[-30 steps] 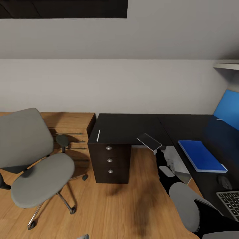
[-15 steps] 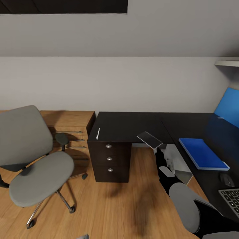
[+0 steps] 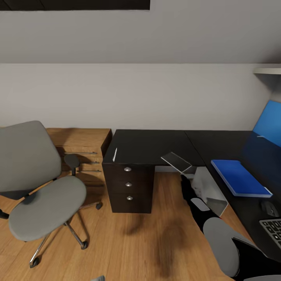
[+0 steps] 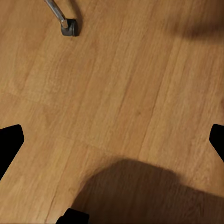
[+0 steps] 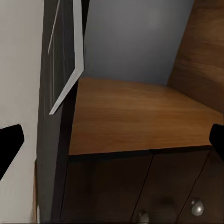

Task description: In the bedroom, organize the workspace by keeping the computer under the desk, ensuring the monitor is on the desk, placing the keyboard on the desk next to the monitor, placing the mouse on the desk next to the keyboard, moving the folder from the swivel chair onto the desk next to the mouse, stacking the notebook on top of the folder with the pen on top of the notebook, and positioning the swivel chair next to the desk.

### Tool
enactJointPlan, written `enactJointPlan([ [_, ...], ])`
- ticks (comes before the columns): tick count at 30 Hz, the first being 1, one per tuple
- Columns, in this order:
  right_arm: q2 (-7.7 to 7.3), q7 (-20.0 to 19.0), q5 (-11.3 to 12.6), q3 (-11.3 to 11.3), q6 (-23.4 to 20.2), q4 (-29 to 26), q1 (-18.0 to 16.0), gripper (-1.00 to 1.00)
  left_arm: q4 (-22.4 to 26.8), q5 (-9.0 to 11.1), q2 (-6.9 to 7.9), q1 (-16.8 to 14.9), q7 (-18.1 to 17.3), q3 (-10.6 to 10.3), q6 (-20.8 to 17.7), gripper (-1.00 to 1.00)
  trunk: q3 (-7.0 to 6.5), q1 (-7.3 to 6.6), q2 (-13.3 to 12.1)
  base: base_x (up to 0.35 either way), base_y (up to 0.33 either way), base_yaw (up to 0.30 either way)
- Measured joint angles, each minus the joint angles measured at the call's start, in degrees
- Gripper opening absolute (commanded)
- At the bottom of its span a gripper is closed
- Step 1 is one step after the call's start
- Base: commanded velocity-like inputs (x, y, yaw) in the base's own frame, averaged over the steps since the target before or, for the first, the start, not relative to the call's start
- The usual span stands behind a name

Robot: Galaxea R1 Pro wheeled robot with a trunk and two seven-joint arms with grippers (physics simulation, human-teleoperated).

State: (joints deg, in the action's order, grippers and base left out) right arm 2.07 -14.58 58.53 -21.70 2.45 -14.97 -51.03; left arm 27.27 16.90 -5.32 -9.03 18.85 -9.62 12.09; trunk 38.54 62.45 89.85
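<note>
Worktop (image 3: 156, 146): black, L-shaped, three knobbed drawers.
Swivel chair (image 3: 37, 183): grey, on the wooden floor (image 3: 128, 242), left of the drawers.
Folder (image 3: 240, 177): blue, flat on worktop.
Notebook (image 3: 176, 161): grey, overhanging worktop edge.
Keyboard (image 3: 273, 231), mouse (image 3: 269, 208): beside folder.
Pen (image 3: 114, 154): near the drawer-side edge.
Left end effector (image 4: 112, 140), right end effector (image 5: 112, 140): fingers apart, holding nothing.

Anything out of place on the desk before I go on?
Yes: the notebook lies askew at the desk's inner corner, part of it hanging past the front edge over the floor. The pen lies close to the edge above the drawers. The folder lies flat on the desk.
</note>
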Motion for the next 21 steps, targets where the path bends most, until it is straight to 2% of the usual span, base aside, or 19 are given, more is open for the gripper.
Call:
enactJointPlan([
  [6, -1.28, -2.4, 0.2, 0.0, -1.5, 0.0, 0.0, 1.0, 0.0, 0.0, 0.0, 0.0, 0.1, 0.0, 0.0, 1.0, 1.08, 1.32, 2.4, 0.0, 0.0, 0.0],
  [17, -1.45, -4.9, 0.1, 0.0, -1.7, 0.0, 0.0, 1.0, -0.1, -0.1, 0.12, 0.0, -0.4, 0.1, 0.1, 1.0, 1.08, 1.32, 2.4, 0.002, 0.0, 0.0],
  [21, -1.68, -5.3, 0.1, 0.0, -1.8, 0.0, 0.0, 1.0, -0.2, -0.2, 0.08, 0.0, -0.5, 0.0, 0.4, 1.0, 1.08, 1.3, 2.4, 0.197, 0.0, 0.0],
])
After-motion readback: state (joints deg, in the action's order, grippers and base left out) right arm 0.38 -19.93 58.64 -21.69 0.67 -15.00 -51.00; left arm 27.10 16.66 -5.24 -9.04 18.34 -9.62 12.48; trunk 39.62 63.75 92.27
